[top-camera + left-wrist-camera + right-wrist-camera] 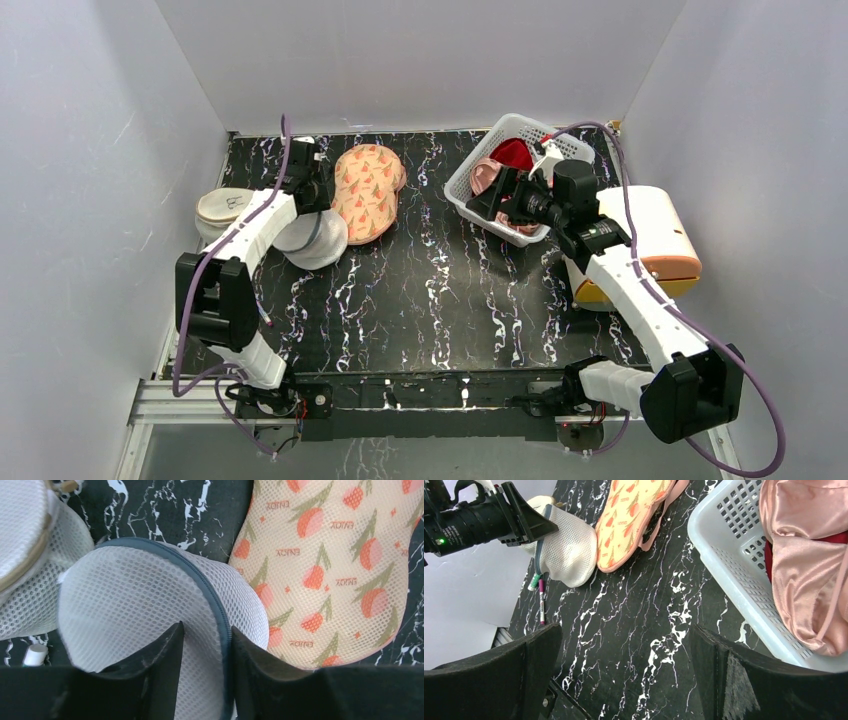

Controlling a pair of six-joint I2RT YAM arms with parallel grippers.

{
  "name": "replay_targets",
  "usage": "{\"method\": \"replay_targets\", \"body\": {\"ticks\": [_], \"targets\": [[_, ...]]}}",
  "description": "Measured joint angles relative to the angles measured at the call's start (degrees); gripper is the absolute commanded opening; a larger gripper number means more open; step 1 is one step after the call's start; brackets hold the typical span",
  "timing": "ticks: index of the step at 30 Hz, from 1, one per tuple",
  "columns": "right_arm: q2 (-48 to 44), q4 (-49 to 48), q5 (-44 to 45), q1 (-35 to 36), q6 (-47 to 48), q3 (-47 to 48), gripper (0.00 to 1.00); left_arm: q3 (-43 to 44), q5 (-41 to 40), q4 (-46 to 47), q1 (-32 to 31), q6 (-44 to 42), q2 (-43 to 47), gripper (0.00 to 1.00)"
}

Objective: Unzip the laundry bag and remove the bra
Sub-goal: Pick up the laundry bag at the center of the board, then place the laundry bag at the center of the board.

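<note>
**A:** Where is the bag?

**B:** The bag sits at the far left of the table. Its white mesh dome touches a peach printed pouch on one side. A cream-topped mesh pouch lies just beside it on the other.

**A:** And the left fingers?

**B:** The left fingers are clenched on the bag's rim. A fold of mesh is pinched between them, and the dark zip curves over the dome and down into the gap.

**A:** Is the zip undone?

**B:** I cannot tell. The band looks unbroken where it shows, but the fingers cover the rest.

**A:** The bra?

**B:** It is not visible in any view, and I can't see through the mesh.

**A:** What about the right side?

**B:** The right fingers are spread wide and hold nothing. They hang above bare table beside the near-left wall of a white basket. A pink satin garment lies in the basket, with a red cloth behind it.

**A:** Anything else near the bag?

**B:** A thin pen lies on the table just by its near edge.
</note>
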State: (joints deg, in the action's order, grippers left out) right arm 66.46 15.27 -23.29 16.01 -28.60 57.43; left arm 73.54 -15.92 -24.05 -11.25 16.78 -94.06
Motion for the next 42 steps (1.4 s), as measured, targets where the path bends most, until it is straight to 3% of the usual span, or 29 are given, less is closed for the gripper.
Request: {"method": "replay_targets", "body": {"ticks": [2,9,14,22,29,38,42], "targets": [[-0.2,-0.6,-0.5,0.0,-0.5,-0.8,0.98,0.0,-1.1,0.0,-0.5,-0.2,0.6,0.00],[-0.8,-3.9,-2.5,0.0,-3.1,-5.7,0.98,-1.9,-5.7,0.4,-4.0,-1.4,3.6,0.00],[-1.3,-3.9,-3.3,0.0,-3.3,-8.5,0.98,-7.7,-3.5,0.4,-5.1,-1.6,11.6,0.00],[-1.9,-4.0,-3.3,0.1,-1.9,-10.8,0.98,-12.4,8.2,-3.2,-5.1,-1.9,29.9,0.00],[-0.3,-5.0,-3.6,0.1,-1.3,-10.8,0.98,-14.2,24.3,-2.6,-6.7,-2.4,34.2,0.00],[-2.3,-2.7,-1.0,0.1,0.2,-10.8,0.98,-15.0,30.4,4.3,-25.4,-12.5,29.0,0.00],[-5.2,0.0,1.0,0.1,0.7,-10.8,0.98,-15.9,33.8,10.1,-29.0,-20.2,28.5,0.00]]}}
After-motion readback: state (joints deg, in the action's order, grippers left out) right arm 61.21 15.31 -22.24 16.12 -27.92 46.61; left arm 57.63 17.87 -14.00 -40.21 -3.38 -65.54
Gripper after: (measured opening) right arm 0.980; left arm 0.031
